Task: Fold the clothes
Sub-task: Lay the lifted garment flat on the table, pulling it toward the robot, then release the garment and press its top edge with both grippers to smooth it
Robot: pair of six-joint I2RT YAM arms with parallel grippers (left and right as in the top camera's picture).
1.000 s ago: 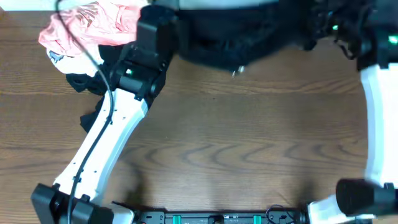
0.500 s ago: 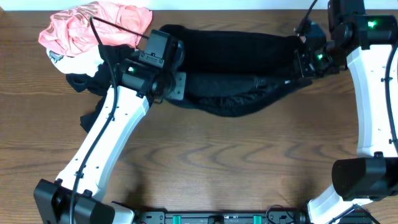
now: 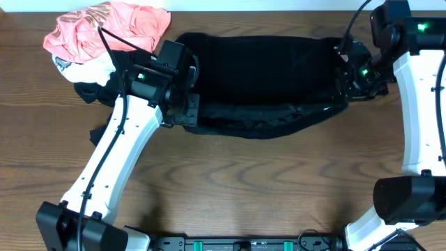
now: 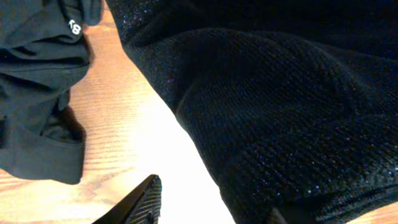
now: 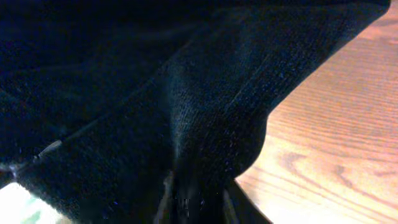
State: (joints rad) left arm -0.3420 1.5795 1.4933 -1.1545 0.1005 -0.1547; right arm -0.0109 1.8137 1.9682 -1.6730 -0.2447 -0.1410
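Robotics lab: wooden table (image 3: 279, 181)

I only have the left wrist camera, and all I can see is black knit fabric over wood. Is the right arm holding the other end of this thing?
Observer: Yes. In the right wrist view, the right gripper is starting to let go of a fold of the black garment.
Operator: Is it bunched up or spread out?
Observer: From overhead, it hangs stretched sideways over the table, spanning from one arm to the other.
Operator: Any other clothes around?
Observer: A pink garment is heaped at the far left corner, beyond the left gripper.
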